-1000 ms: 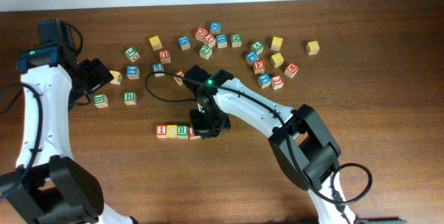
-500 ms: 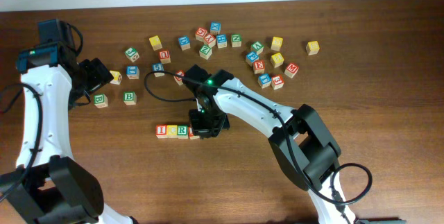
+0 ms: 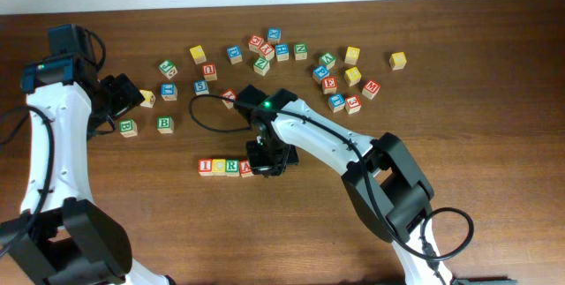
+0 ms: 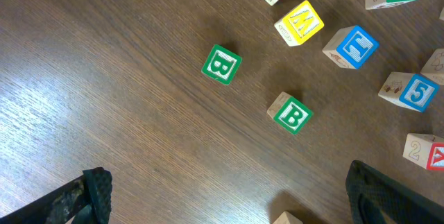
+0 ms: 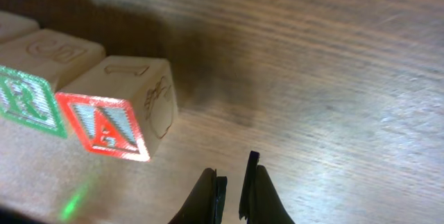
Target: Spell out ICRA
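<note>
**A:** From overhead, where do the letters lie?

**B:** In one row on the table point(image 3: 177, 223): the I cube point(image 3: 205, 167), the C cube point(image 3: 219, 167), the R cube point(image 3: 232, 167), then the A cube point(image 3: 246, 168), each against the next. The right gripper point(image 3: 265, 163) sits just beside the A cube, on the side away from the R cube. The left gripper point(image 3: 124, 100) is well apart from the A cube, near the loose cubes point(image 3: 335, 78) scattered beyond the row.

**A:** And the left wrist view?

**B:** The left gripper point(image 4: 236, 203) has its fingers spread wide, one at each lower corner of the view, with a cube's edge showing between them. Two green B cubes point(image 4: 222, 64) lie ahead of it, apart from each other.

**A:** The right wrist?

**B:** The right gripper point(image 5: 232, 193) is pinched closed with nothing in it, its fingertips nearly meeting. The A cube point(image 5: 118, 113) stands near it but not touching. It sits flat on the wood with its red letter face toward the camera, its far side against the R cube point(image 5: 28, 92).
</note>
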Robot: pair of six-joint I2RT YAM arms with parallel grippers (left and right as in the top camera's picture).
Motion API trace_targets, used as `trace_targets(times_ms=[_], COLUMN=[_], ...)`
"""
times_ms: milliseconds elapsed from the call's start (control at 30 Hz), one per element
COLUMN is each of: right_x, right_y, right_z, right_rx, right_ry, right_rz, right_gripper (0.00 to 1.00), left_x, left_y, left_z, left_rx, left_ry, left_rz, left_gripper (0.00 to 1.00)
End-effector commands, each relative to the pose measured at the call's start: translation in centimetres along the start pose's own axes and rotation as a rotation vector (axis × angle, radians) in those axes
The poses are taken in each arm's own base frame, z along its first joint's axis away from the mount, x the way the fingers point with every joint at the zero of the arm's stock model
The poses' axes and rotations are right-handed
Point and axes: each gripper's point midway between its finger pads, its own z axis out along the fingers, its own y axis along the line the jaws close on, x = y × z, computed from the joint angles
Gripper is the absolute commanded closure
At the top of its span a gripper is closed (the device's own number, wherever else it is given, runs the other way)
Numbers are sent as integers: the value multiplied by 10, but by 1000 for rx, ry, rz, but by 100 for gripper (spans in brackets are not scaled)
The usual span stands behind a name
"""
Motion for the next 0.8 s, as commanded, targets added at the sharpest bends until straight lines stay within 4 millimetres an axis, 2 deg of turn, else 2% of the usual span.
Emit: trace_targets(times_ms=[0, 333, 767], right_x=[-7, -5, -4], right_y=[-4, 21, 22], right_z=[6, 5, 5], right_rx=[33, -100, -106], right_ry=[-32, -3, 2], right_rz=[-7, -23, -20], right_gripper=[95, 95, 95], left_x=[-4, -4, -4], left_y=[-1, -1, -1], left_z=[-4, -4, -4], left_rx=[7, 7, 7], left_ry=[-11, -11, -11], left_rz=[-16, -16, -16], left_gripper=[1, 1, 1])
